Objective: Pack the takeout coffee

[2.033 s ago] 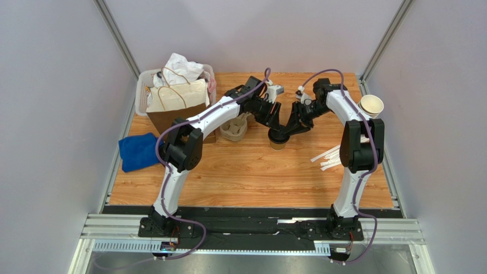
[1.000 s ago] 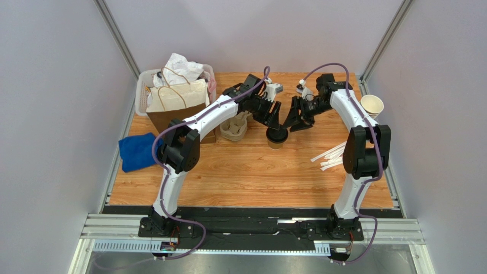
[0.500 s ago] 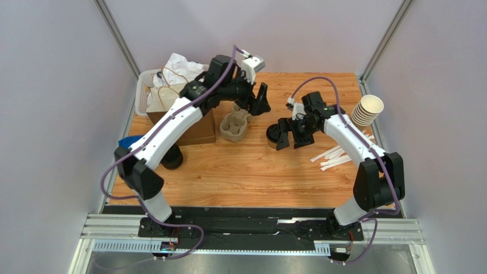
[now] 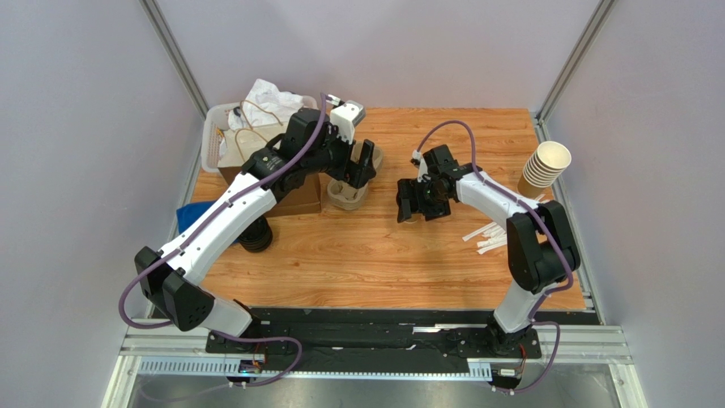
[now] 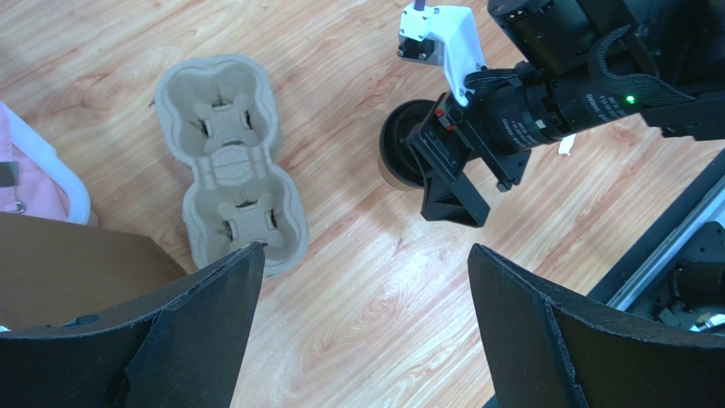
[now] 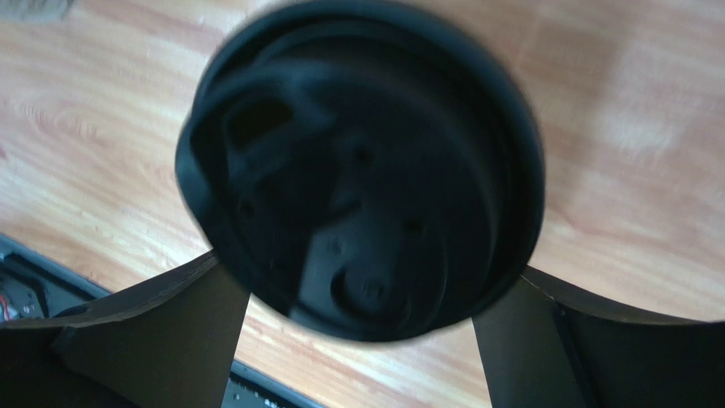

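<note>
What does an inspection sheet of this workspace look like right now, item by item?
Surface: wooden table, no spills seen.
Job's things: takeout coffee upright, lidded, near cup carrier, not packed.
Clutter: paper bag, basket, blue cloth, black lids, cup stack, straws.
Grippers: left gripper open near carrier; right gripper open at the coffee.
Cables: purple cables along both arms, no snag seen.
Surroundings: pale walls, metal rail.
</note>
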Motion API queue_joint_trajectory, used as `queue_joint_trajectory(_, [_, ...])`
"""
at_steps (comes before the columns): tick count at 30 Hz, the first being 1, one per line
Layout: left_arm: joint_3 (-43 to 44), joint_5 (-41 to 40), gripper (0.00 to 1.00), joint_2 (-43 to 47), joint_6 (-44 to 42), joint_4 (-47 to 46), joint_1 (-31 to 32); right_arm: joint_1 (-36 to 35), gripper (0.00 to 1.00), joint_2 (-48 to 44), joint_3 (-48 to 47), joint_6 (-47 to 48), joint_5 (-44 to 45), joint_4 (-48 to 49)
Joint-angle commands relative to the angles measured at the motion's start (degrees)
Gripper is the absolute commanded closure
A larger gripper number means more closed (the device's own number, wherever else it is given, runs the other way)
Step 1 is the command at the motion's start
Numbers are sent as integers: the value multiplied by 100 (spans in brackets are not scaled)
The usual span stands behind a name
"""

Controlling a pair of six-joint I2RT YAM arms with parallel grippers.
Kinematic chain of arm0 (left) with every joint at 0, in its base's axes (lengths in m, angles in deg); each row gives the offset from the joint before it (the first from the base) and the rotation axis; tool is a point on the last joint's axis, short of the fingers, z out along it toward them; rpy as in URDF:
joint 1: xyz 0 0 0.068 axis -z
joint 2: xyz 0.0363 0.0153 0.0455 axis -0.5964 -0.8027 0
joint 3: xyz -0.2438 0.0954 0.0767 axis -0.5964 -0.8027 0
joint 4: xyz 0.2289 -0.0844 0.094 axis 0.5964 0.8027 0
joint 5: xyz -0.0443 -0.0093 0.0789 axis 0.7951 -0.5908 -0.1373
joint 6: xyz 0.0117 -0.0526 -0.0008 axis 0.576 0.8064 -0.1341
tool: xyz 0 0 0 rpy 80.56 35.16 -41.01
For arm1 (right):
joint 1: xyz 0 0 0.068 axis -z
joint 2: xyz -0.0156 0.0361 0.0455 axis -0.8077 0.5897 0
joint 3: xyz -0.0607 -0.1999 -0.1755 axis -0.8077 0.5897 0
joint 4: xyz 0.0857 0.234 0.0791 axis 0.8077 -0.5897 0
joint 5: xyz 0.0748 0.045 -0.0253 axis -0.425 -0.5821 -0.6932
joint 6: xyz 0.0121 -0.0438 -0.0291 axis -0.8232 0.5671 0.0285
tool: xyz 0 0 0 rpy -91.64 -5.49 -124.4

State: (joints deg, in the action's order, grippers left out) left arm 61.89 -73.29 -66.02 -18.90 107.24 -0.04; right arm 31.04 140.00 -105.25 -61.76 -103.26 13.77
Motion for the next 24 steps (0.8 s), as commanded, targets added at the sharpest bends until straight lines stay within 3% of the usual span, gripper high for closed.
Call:
queue_joint_trajectory(1, [-69,-155,2,337,21,-205,-107,-28,7,255,-683,-56,138,645])
queue_joint_trajectory(8, [18,39,1,285,-84,-12,-248,94,8,887,-1545,-38,279,759])
queue_joint_trajectory(15, [686,65,2,-338,-786,751,-274,366,9,1661,-2371,-100,121,821])
queue_joint_trajectory(24, [1635,-31,19,-1375,-1113,1130,-292,525,8,1996,-3102,-170,-354,830])
